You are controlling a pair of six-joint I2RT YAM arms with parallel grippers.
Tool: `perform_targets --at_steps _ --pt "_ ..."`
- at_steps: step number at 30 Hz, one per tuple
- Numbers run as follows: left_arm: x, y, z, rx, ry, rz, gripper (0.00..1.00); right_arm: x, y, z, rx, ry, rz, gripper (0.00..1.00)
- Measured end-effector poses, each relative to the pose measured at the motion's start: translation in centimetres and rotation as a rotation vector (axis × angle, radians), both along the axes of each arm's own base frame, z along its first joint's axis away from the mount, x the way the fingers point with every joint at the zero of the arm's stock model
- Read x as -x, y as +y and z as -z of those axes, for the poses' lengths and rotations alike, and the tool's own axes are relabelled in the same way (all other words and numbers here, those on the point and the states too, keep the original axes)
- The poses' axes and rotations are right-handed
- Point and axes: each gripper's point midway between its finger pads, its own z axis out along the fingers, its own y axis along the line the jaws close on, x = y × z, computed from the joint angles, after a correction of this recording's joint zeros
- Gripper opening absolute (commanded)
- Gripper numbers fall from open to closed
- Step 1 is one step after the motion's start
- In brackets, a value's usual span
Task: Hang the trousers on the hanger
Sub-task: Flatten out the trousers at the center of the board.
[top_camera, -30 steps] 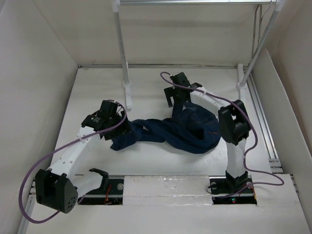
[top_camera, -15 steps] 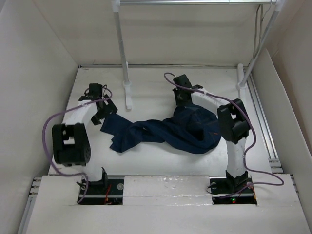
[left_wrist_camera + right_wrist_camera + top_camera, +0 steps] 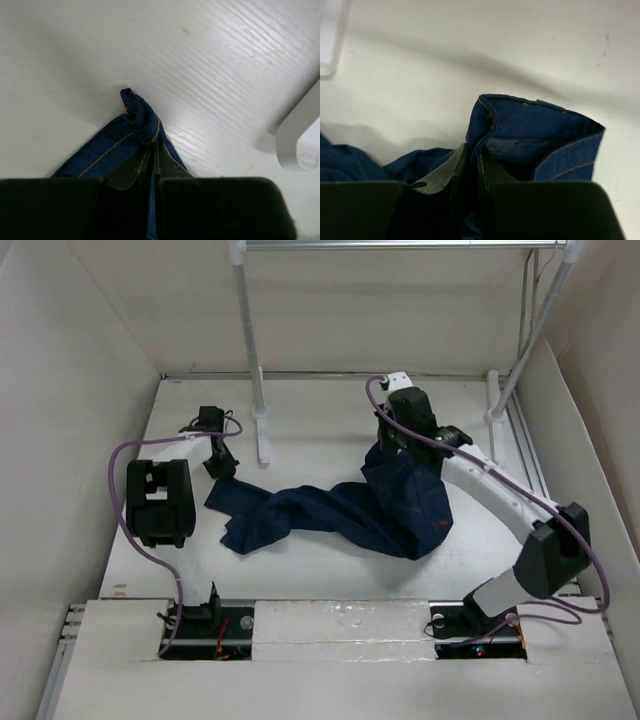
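Two end effectors each pinch a part of the trousers (image 3: 330,510). The left end effector (image 3: 152,152) has its fingers pressed together on a folded hem corner with tan stitching, which pokes out past the fingertips and lies low on the white table (image 3: 320,405). A white pole foot (image 3: 300,142) stands near it on the right of the wrist view. The right end effector (image 3: 470,152) is also closed on denim: a seamed edge runs down between its narrow fingertips, and a raised fold of cloth stands just beyond them, lifted off the table.

From above, the dark blue cloth stretches in a twisted band across the middle of the table. Its left end is at the left end effector, beside the base of the left rack pole (image 3: 250,340). Its bunched, wider end rises to the right end effector, and a small orange patch (image 3: 437,524) shows on the lower right of that heap. The right rack pole (image 3: 530,335) leans at the far right corner.
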Motion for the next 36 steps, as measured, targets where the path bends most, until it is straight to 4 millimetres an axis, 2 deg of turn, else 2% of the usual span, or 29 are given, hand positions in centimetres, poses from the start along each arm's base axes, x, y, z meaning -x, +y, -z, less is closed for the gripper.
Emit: perform_targets --at_steps 4,6,8,11,13,14,16,18,20,22,24,26,27,29,33,36 --pt "0.0 1.0 -0.9 0.046 -0.017 -0.040 0.00 2.3 -1.1 -5.6 -0.021 -0.113 -0.012 0.03" --pt "-0.2 3.1 -4.2 0.071 -0.097 -0.106 0.00 4.1 -2.2 -9.5 -0.049 -0.199 -0.007 0.03" --pt "-0.6 4.8 -8.9 0.078 -0.199 -0.156 0.00 6.3 -3.9 -13.8 -0.101 -0.295 0.006 0.03" --pt "-2.2 7.5 -19.2 0.057 -0.463 -0.214 0.00 9.9 -7.8 -19.3 -0.178 -0.429 0.058 0.03" --pt "-1.9 8.8 -25.9 0.037 -0.635 -0.244 0.00 12.1 -10.4 -21.3 -0.211 -0.488 0.108 0.03" --pt "-1.2 9.4 -28.5 0.021 -0.701 -0.256 0.00 13.3 -11.8 -22.0 -0.228 -0.512 0.143 0.03" --pt "-0.2 10.2 -31.9 -0.009 -0.783 -0.279 0.00 15.0 -14.2 -21.7 -0.243 -0.527 0.212 0.02" --pt "0.2 10.9 -32.7 -0.029 -0.804 -0.300 0.00 15.6 -16.5 -19.4 -0.225 -0.492 0.300 0.02" --pt "-0.1 11.1 -31.7 -0.030 -0.780 -0.307 0.00 14.6 -18.4 -15.4 -0.174 -0.409 0.387 0.00" --pt "-0.7 11.2 -29.2 -0.022 -0.713 -0.310 0.00 13.3 -20.3 -9.3 -0.101 -0.245 0.472 0.00" --pt "-2.0 11.4 -25.5 -0.007 -0.613 -0.312 0.00 12.8 -21.5 -3.8 -0.031 -0.082 0.522 0.00" --pt "-2.5 11.3 -21.9 0.013 -0.514 -0.314 0.00 13.0 -21.6 -0.2 0.006 0.045 0.523 0.00" --pt "-2.4 11.2 -20.8 0.021 -0.479 -0.315 0.00 13.2 -21.4 0.6 0.011 0.083 0.514 0.00" --pt "-1.8 11.0 -19.8 0.030 -0.431 -0.316 0.00 13.7 -21.1 0.6 -0.005 0.093 0.496 0.00" --pt "-0.6 10.6 -21.8 0.027 -0.468 -0.315 0.00 14.9 -21.0 -2.3 -0.045 -0.009 0.486 0.00" --pt "0.5 10.3 -24.0 0.022 -0.518 -0.315 0.00 15.4 -21.3 -3.3 -0.055 -0.054 0.493 0.00"
